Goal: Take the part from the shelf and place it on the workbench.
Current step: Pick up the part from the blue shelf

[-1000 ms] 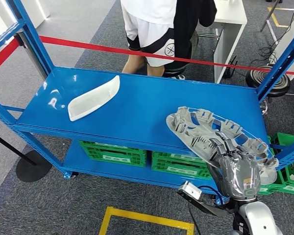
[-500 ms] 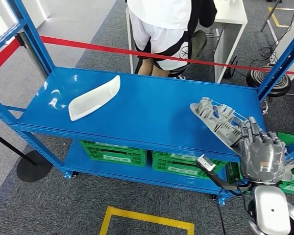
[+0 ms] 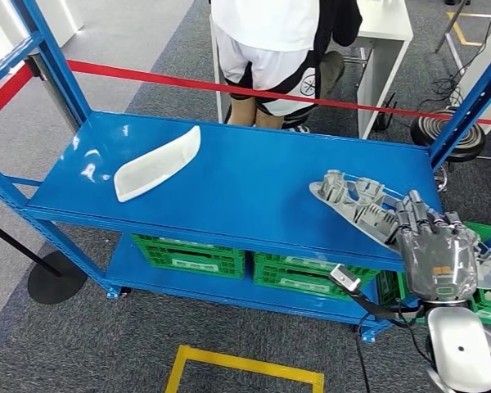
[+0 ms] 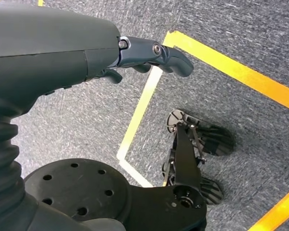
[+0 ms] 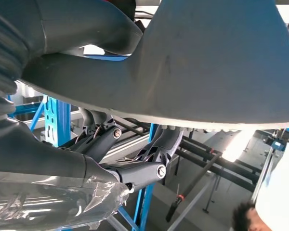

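Open blue shelf top (image 3: pixel 243 184) between white part (image 3: pixel 158 163) and upright (image 3: pixel 468 106).

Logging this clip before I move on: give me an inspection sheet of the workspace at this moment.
Surface: blue shelf, top deck glossy, bare in the middle.
Job's things: grey ribbed part at the deck's right end, held by the right hand; I cannot tell whether it is clear of the deck.
Clutter: white curved part lying at the left of the deck.
Hands: right hand grips the grey part; left hand hangs over the carpet, holding nothing.
Cables: black cable below the right hand.
Surroundings: green crates on the lower level, red barrier tape, a person standing behind it, yellow floor tape.
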